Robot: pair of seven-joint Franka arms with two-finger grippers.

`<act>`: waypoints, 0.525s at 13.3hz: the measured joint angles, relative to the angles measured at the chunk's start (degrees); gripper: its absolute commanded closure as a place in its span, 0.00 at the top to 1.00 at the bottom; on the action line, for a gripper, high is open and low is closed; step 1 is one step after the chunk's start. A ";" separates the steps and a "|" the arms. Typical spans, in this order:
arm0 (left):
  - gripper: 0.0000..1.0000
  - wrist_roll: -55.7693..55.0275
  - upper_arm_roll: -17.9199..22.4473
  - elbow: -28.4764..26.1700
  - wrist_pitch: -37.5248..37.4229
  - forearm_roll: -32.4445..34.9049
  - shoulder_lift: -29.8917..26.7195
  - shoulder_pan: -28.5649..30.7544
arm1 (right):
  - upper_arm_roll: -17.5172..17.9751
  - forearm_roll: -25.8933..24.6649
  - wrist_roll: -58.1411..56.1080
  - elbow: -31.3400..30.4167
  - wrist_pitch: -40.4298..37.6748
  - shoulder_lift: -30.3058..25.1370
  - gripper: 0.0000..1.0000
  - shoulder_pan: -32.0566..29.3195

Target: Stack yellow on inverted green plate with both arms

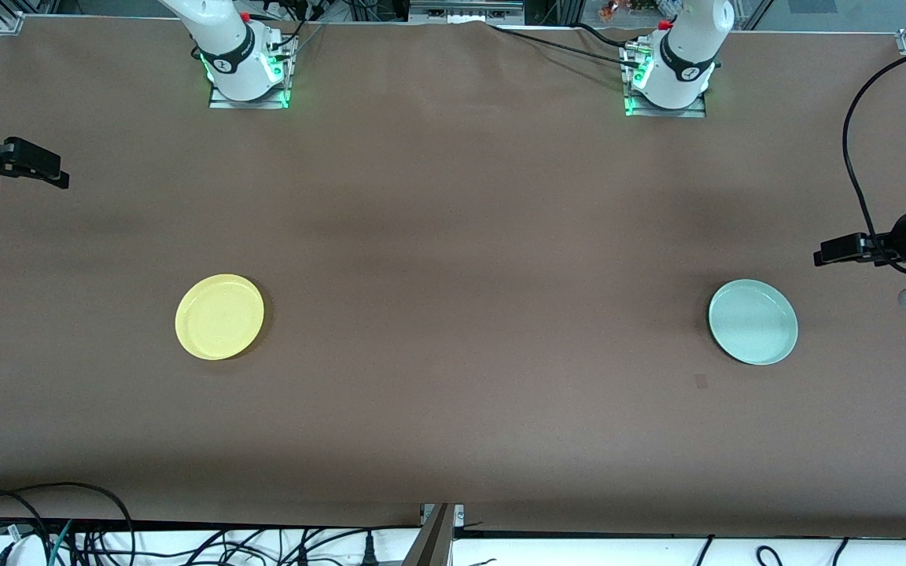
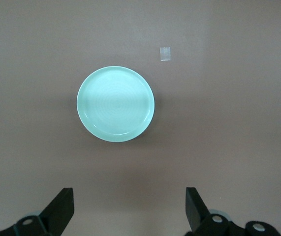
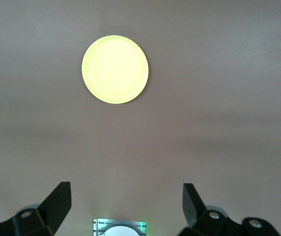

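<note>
A matt brown cloth-like covering is seen over the table [image 1: 453,236], on which a smooth, slightly glossy plastic-looking yellow plate [image 1: 219,317] and green plate [image 1: 753,322] are laid, while the arms are finished in glossy white with matt black tools.

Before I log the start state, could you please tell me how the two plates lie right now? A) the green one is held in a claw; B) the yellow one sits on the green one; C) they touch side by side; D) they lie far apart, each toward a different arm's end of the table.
D: the yellow plate lies toward the right arm's end and the green plate toward the left arm's end, with bare table between them.
</note>
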 measured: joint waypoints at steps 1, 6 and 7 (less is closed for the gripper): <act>1.00 0.02 0.04 -0.05 0.77 0.01 0.94 0.11 | 0.00 0.00 0.00 0.00 0.00 0.00 1.00 0.00; 1.00 0.01 0.57 -1.08 2.09 0.03 5.18 1.67 | 0.00 0.00 0.02 0.00 0.00 0.02 1.00 0.00; 1.00 0.09 0.64 -1.84 4.35 0.04 5.91 2.42 | 0.00 0.00 0.02 0.00 0.00 0.02 1.00 0.00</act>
